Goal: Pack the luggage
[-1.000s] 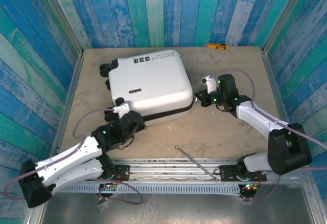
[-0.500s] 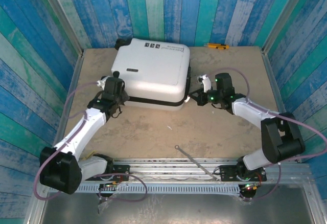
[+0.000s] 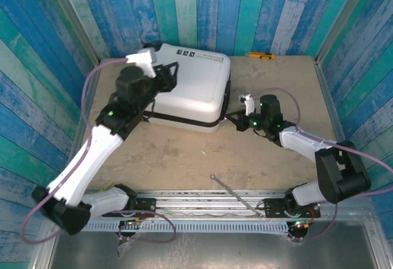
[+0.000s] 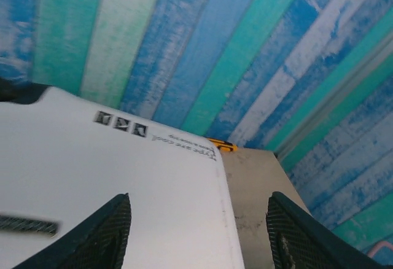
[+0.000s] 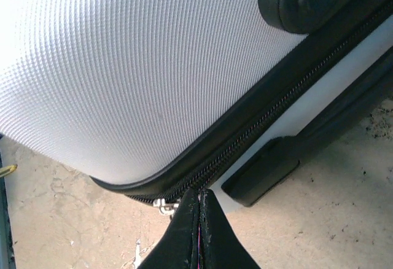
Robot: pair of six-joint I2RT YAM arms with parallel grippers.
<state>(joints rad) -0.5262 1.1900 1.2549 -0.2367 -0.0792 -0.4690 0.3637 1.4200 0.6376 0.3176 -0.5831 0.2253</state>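
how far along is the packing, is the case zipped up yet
Done: the luggage lies closed on the table, its halves together. In hand: the right gripper, shut, sits at the zipper beside the metal pull; the left gripper hangs open over the shell. Left: probably zipping around; how much is already zipped cannot be told.

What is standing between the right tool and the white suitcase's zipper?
Nothing visible. The right tool, its fingers pressed together, points straight at the luggage and its black zipper seam by a rounded corner, with the metal zipper pull just beside its tip and bare table below.
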